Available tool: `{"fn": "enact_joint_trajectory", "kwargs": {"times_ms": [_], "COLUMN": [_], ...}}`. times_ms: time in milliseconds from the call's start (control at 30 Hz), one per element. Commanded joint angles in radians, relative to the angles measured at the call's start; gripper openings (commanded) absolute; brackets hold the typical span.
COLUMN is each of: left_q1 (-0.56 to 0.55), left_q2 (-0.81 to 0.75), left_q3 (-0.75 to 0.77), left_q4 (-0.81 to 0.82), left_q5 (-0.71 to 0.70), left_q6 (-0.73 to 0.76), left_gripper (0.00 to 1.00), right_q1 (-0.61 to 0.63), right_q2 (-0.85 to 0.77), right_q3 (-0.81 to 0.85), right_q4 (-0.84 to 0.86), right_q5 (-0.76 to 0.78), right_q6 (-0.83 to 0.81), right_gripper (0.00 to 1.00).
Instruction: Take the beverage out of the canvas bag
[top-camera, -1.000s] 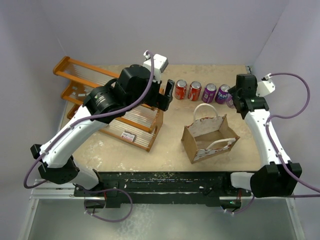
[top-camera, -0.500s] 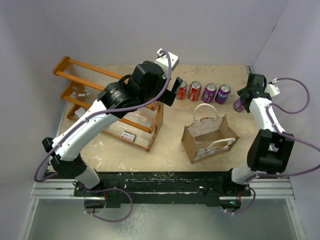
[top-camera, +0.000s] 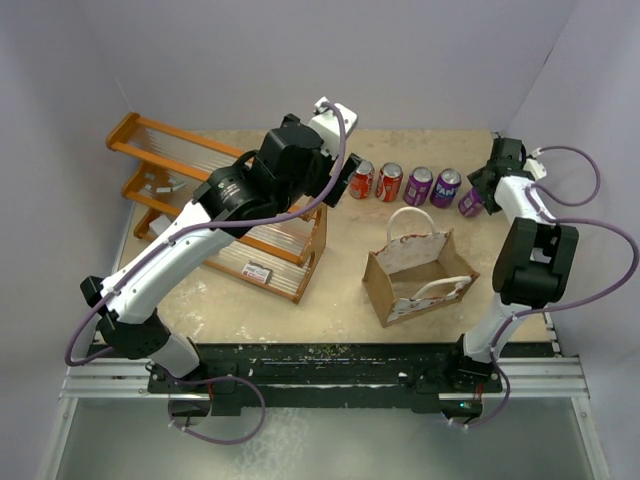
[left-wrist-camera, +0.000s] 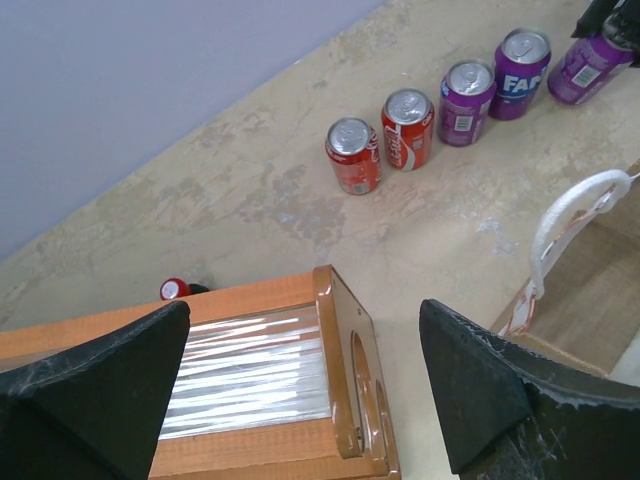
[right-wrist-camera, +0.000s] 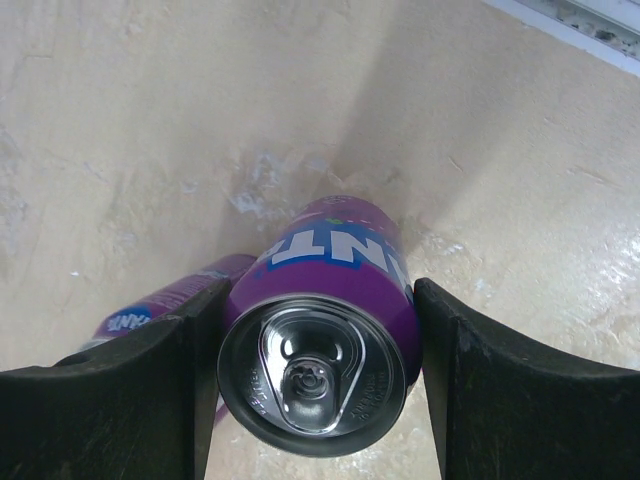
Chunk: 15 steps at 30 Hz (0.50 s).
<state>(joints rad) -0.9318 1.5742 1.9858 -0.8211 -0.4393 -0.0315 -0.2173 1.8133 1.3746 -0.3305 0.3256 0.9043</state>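
While right arm stretched toward far right corner of beige table (top-camera: 350, 270), right gripper (right-wrist-camera: 318, 385) stays clamped on purple aluminium soda can (right-wrist-camera: 335, 255), now beside four-can row (top-camera: 403, 183). Tan white-handled canvas bag (top-camera: 378, 285) sits centre-right, well apart: extraction likely done. Left gripper (left-wrist-camera: 300, 390) wide, empty.

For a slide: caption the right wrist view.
Right gripper clamps a purple soda can; a second purple can sits beside it on the table.

Purple can (right-wrist-camera: 340, 290); tan canvas bag (top-camera: 428, 298) with pale, pink-speckled panels.
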Motion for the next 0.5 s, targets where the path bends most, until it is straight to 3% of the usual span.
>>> {"fn": "enact_joint_trajectory", "kwargs": {"times_ms": [0, 467], "left_q1": [0.005, 0.005], "left_q2": [-0.055, -0.027], "left_q3": [-0.02, -0.022], "left_q4": [0.069, 0.106], "left_q5": [-0.068, -0.077], "left_q6": [0.068, 0.101], "left_gripper": [0.99, 0.99], "right_q1": [-0.005, -0.005], "right_q2": [-0.006, 0.137], "right_q3": [0.101, 0.264], "right_q4": [0.078, -0.004], "right_q5": [-0.01, -0.071], "right_q6": [-0.03, -0.101], "right_gripper": [0.0, 0.0]}}
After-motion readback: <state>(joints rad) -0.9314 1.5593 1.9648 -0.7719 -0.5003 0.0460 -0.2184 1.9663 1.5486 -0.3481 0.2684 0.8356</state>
